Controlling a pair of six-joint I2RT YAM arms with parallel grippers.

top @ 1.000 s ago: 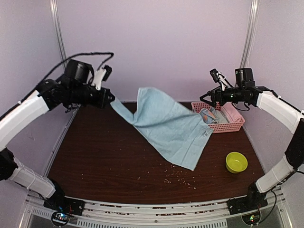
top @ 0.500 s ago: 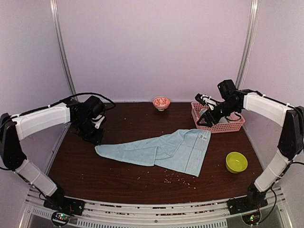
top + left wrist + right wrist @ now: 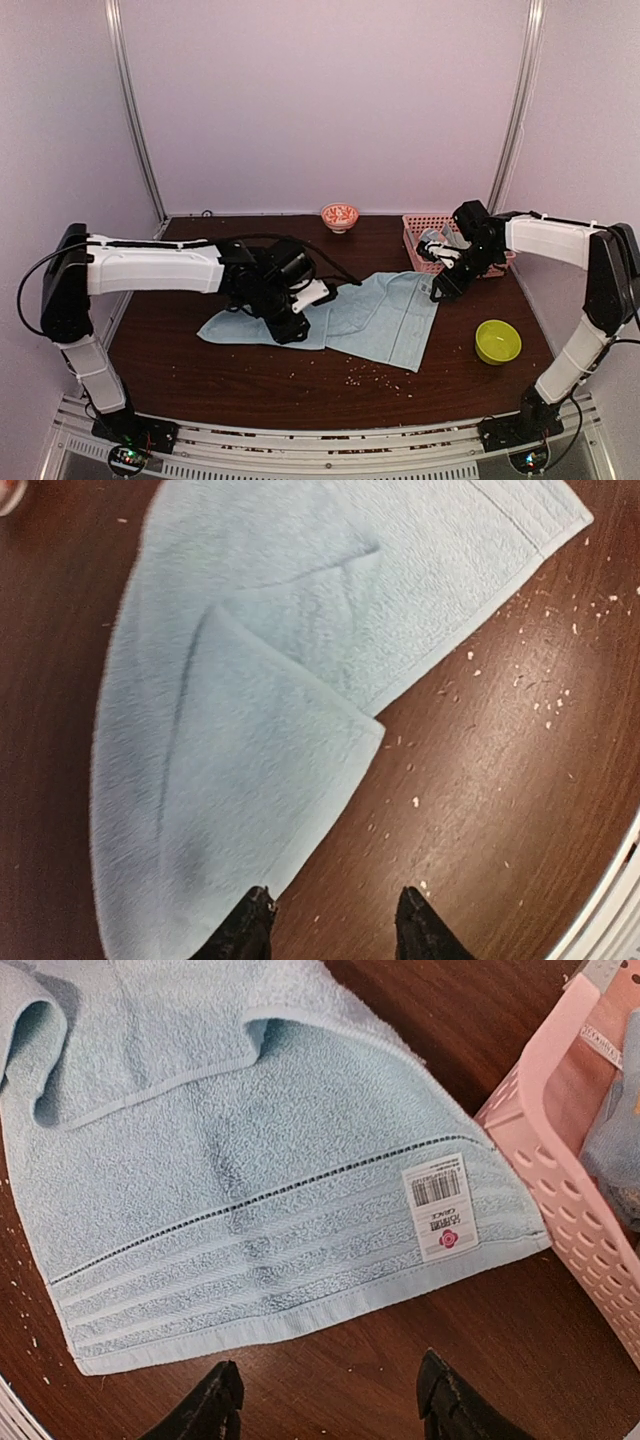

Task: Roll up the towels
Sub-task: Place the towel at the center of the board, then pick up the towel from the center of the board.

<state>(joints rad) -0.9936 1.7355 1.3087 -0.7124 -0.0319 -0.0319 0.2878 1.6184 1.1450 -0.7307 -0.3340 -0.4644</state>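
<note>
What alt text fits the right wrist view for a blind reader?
A light-blue towel lies spread on a dark table, a white barcode label near its hemmed edge. A pink lattice basket stands at the right; two black fingers hover apart at the bottom, holding nothing.

Left arm (image 3: 150, 268) and right arm (image 3: 548, 234) low, angled inward, jaws apart, empty.

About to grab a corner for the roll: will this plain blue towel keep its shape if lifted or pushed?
Probably not: the plain towel lies folded over itself with soft creases, so it should droop from one corner. Its terry pile likely grips the table, so a push would bunch it.
</note>
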